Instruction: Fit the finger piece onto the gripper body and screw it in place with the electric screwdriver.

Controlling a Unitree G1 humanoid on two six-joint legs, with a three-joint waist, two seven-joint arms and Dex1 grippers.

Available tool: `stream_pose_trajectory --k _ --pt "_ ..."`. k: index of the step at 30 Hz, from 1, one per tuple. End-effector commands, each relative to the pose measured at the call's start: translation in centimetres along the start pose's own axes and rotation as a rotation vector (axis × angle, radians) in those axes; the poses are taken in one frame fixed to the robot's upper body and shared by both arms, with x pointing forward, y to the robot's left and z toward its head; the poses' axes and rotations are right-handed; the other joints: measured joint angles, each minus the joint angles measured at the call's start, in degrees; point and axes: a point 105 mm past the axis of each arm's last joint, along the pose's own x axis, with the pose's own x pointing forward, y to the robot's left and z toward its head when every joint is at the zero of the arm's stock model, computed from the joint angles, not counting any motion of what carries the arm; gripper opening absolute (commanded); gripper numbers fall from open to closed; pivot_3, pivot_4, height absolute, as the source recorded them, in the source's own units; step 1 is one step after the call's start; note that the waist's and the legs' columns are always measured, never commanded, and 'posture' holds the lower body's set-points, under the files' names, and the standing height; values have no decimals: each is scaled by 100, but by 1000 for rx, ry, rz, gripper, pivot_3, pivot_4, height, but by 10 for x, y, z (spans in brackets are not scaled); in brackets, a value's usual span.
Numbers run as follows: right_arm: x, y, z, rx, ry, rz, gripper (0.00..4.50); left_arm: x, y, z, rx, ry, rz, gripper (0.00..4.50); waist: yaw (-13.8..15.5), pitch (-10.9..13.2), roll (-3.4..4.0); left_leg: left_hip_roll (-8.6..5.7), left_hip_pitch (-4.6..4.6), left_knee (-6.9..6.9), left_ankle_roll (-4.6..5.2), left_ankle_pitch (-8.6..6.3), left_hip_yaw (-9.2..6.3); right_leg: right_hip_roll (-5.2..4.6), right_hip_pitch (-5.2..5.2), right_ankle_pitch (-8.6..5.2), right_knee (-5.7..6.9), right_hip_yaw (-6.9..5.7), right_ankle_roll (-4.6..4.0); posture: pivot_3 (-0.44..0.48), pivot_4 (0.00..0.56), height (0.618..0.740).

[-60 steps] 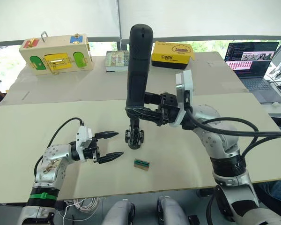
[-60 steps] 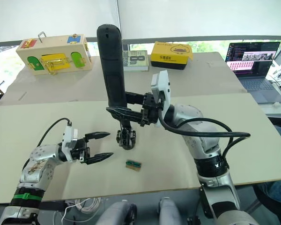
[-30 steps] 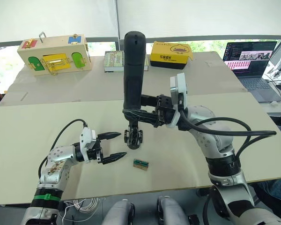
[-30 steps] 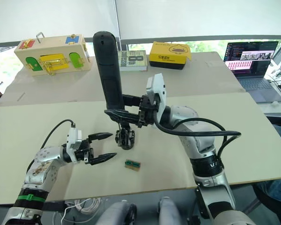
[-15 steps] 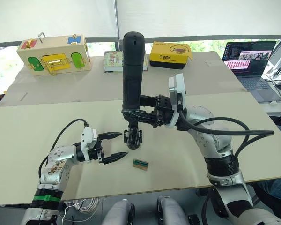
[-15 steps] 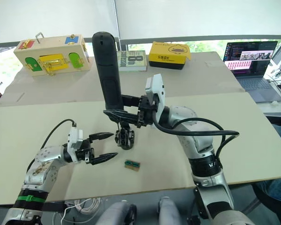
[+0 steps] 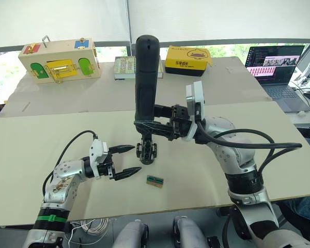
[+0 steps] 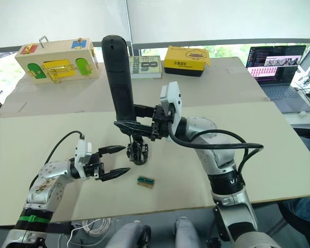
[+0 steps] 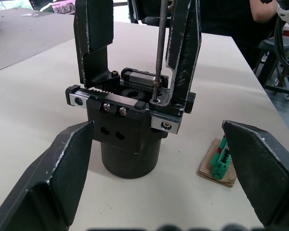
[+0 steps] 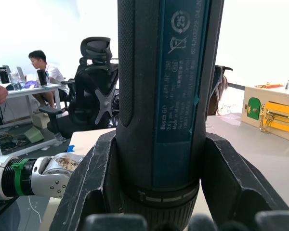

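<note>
Screwing step: bit seated on gripper body, frame centre.
Right pincer [image 7: 156, 123] clamped on upright electric screwdriver [image 7: 146, 77], bit in screw on gripper body [image 9: 130, 130]; left pincer [image 7: 128, 160] apart beside it. Next: drive screw, hold vertical.

This is an office or robotics lab. A big table [image 7: 36, 134] covered in pale boards carries a wooden latch box [image 7: 61, 58], a book [image 7: 125, 67] and a yellow box [image 7: 189, 60], all along its far edge under white window blinds [image 7: 67, 20]; an open laptop with a lit screen stands on a separate white desk to the right. The right wrist view adds a black office chair [image 10: 97, 91] and a person [image 10: 43, 72] seated at a white desk [image 10: 24, 91] cluttered with small items.
</note>
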Motion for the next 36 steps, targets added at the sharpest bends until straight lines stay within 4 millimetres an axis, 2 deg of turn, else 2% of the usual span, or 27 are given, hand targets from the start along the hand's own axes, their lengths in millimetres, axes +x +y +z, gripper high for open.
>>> stream_pose_trajectory --k 1,36 --pt "6 5 22 -86 -62 38 1924 0 -2 6 26 -8 -7 4500 1 0 0 0 0 0 0 0 0 0 0 0 0 0 0 0 150 740" --pt "6 4 19 -82 -44 51 1924 3 -2 4 24 -9 2 4500 0 0 0 0 0 0 0 0 0 0 0 0 0 0 0 0 150 740"
